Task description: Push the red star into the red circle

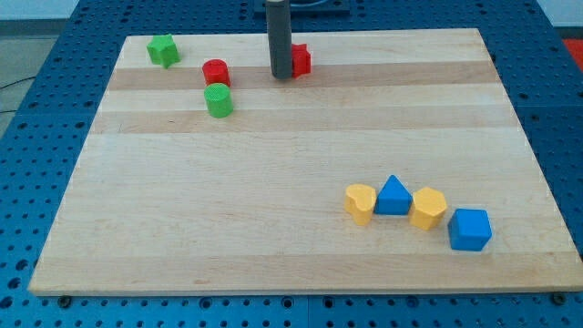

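The red star [300, 60] lies near the view's top, partly hidden behind my rod. My tip [281, 76] touches the board right at the star's left side. The red circle [216, 72] sits further to the view's left, apart from the tip. A green circle [219, 100] sits just below the red circle, touching or nearly touching it.
A green star [164, 50] lies at the view's top left. At the view's lower right a row holds a yellow block [361, 202], a blue triangle [393, 196], a yellow hexagon [428, 208] and a blue cube [470, 229]. The wooden board [273, 228] rests on a blue pegboard.
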You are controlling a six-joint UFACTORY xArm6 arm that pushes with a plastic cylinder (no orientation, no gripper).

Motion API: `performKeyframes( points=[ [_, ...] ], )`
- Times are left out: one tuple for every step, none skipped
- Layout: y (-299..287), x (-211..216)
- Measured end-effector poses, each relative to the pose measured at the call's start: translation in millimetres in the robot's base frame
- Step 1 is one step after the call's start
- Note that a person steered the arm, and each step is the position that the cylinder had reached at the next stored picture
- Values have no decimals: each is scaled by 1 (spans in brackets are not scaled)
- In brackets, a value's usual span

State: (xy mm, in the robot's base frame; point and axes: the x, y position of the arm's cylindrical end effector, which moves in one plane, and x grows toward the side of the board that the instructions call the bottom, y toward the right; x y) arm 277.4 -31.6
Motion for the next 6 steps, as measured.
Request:
performKeyframes(
  points=[
    [1,29],
    [52,14],
    [96,-28],
    [16,-38],
    [-89,-4],
    [-110,9]
  ],
)
